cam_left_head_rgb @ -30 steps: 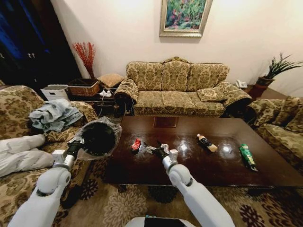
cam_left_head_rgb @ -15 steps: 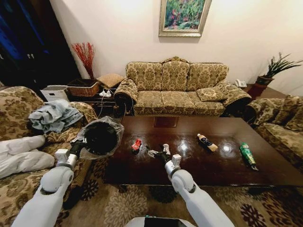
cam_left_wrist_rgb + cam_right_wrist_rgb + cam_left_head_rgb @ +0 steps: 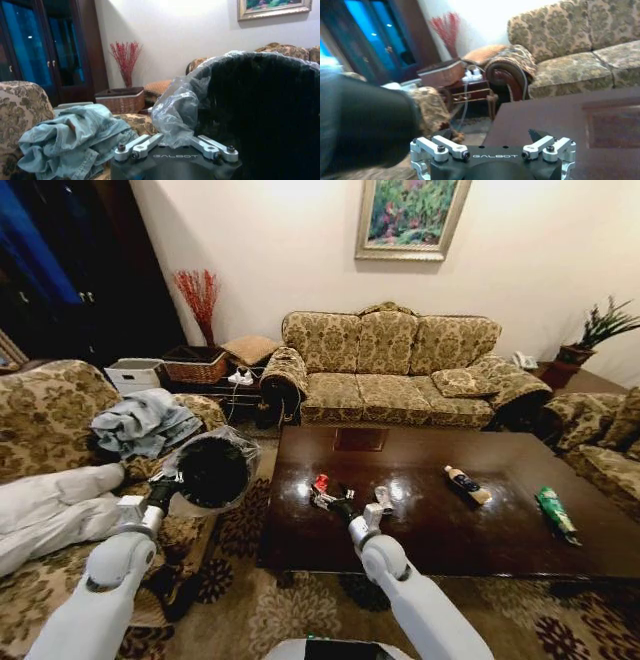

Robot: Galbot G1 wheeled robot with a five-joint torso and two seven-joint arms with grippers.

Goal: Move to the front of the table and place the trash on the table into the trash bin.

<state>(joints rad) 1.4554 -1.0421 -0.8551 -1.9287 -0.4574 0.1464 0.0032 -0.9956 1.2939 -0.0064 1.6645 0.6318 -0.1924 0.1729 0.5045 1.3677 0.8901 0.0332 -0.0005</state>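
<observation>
The right hand hangs low over the near left part of the counter. Its fingers are spread wide with nothing between them. The crushed red can lies just beyond it, and the silver-black can is just to its right. The left hand is clamped on the rim and clear liner of the trash bin. It holds the bin tipped off the counter's left end, above the floral armchair, with the mouth facing up and back toward the robot.

The step in hand looks like a first pick, most likely the red can, though the silver-black can is equally close.

- **Approach:** The can is crushed and small, so the fingers should come down on either side of its narrow width, low enough to catch the body and not only a folded edge.
- **Grip:** The glossy top will let the can slide, so close evenly and avoid pushing it from one side.
- **Neighbour:** Keep the outer finger clear of the other can.
- **Transfer:** The bin is close on the left, so the carry can be short. Lift clear of the counter's edge trim first, and release well inside the liner.

The dark bottle with white cap and the green bottle lie far to the right and will probably need a longer reach.
</observation>
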